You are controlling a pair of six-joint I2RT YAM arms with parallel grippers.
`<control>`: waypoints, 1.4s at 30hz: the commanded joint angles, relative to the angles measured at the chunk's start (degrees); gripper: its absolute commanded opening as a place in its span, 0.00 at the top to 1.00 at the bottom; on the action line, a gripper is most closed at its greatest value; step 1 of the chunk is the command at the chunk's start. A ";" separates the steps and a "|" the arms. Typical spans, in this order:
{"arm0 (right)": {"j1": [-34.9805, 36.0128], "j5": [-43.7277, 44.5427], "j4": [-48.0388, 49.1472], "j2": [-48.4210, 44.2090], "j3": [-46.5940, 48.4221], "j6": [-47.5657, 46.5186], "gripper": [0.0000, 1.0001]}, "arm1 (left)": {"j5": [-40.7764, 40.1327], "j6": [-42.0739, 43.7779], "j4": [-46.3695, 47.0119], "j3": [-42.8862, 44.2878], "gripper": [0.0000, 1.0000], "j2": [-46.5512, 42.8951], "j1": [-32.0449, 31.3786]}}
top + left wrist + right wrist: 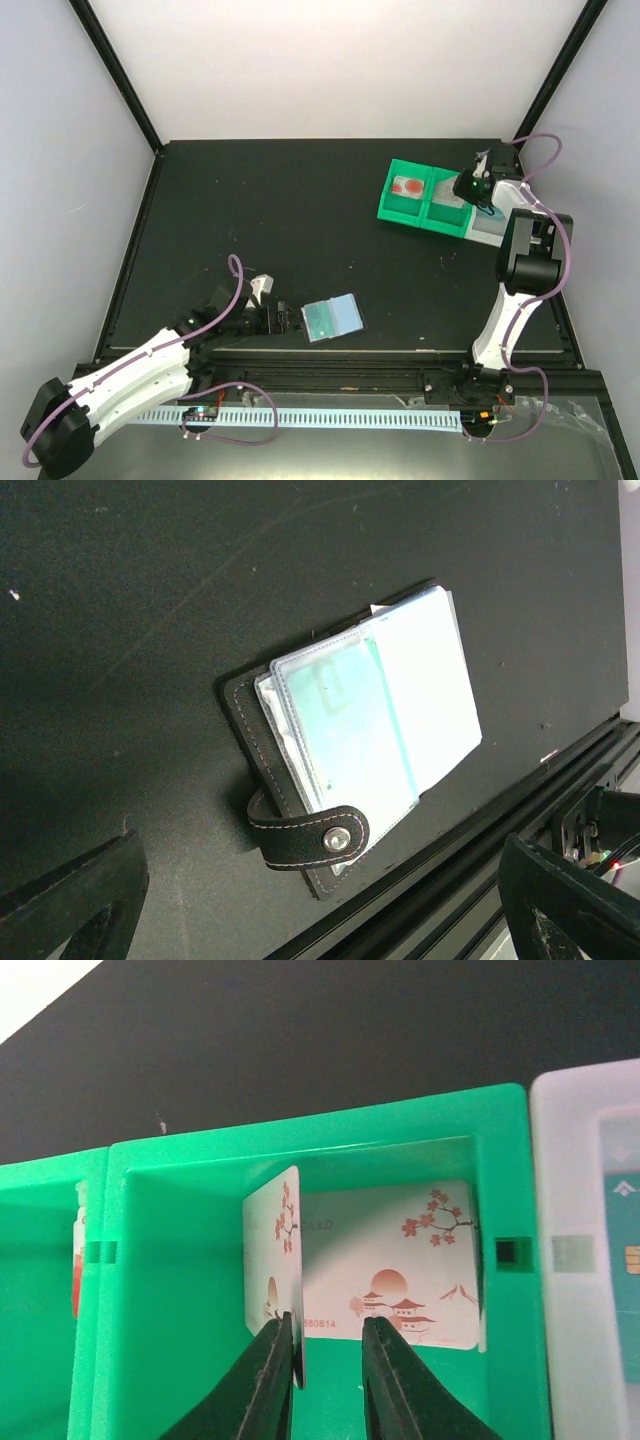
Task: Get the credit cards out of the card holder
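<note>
Left tool is hovering low over the near edge of the counter. Its fingers are spread wide and gripping nothing.

Card holder is lying open and flat on the counter just ahead of that tool, close to the front rail, and is not touching either finger. Clear sleeves are fanning out of it. A teal card is showing through the top sleeve, with a whitish card beside it. The black strap with its snap is curling over the sleeves' near corner.

Green tray is sitting at the far right of the counter, well apart from the card holder. Right tool is reaching down into the tray's middle compartment with its fingers slightly parted.

- A white card with red blossoms is standing on edge between the fingers. It is leaning against the finger on the left of the wrist view and is clear of the other, so it is not pinched.
- A flat card with the same print is lying on the compartment floor behind it.
- The neighbouring green compartment is showing the edge of a red-marked card.
- The white end compartment is holding a card with a chip.
</note>
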 commanded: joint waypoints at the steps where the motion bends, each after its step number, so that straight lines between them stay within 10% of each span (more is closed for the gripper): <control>1: -0.35 3.06 -1.04 -0.46 1.27 1.83 0.78 | 0.63 1.20 0.34 2.43 0.03 -0.09 0.22; 42: 4.18 16.30 -5.04 2.42 5.20 1.33 0.99 | 2.85 2.46 2.57 3.17 0.05 5.55 0.30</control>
